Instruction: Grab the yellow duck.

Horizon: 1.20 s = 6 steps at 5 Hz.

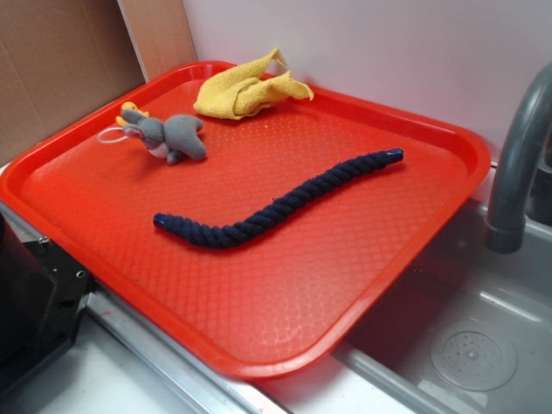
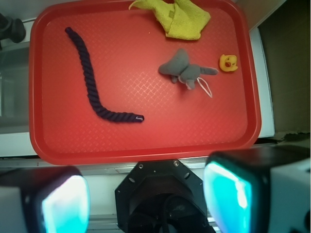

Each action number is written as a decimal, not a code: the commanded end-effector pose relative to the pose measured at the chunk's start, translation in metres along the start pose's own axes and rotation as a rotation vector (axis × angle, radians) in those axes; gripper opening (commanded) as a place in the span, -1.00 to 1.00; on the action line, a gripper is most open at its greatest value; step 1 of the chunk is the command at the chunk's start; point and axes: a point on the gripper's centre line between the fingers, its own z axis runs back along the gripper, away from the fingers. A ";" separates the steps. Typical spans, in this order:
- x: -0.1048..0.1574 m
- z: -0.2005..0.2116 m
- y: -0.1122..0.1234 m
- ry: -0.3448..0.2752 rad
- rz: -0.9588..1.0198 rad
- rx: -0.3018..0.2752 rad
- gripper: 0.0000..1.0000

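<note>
Four things lie on the red tray [image 2: 146,145]: a dark blue rope [image 2: 92,82], a yellow cloth rag [image 2: 184,22], a grey plush mouse [image 2: 187,70] with a white loop, and the yellow duck [image 2: 228,63]. The duck is the smallest of them, a rounded yellow toy with an orange bit, sitting near one edge of the tray just beyond the mouse's head. In the exterior view it is mostly hidden behind the mouse, with only a sliver of yellow and orange showing.

The pincer [image 2: 146,199] hangs high above the near rim of the tray, off to the side of the duck and well apart from it. Its two pads stand wide apart at the bottom of the wrist view, with nothing between them.

To my eye the job is only at the approach stage; nothing has been touched. The next move would need the arm to travel across toward the duck's corner, line the open pads up around that little body, and come down without snagging the mouse or its loop, which lie close by.
</note>
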 end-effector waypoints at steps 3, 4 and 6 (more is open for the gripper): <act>0.050 -0.043 0.091 0.005 0.227 0.068 1.00; 0.070 -0.063 0.118 0.033 0.283 0.114 1.00; 0.093 -0.085 0.138 0.010 0.566 0.150 1.00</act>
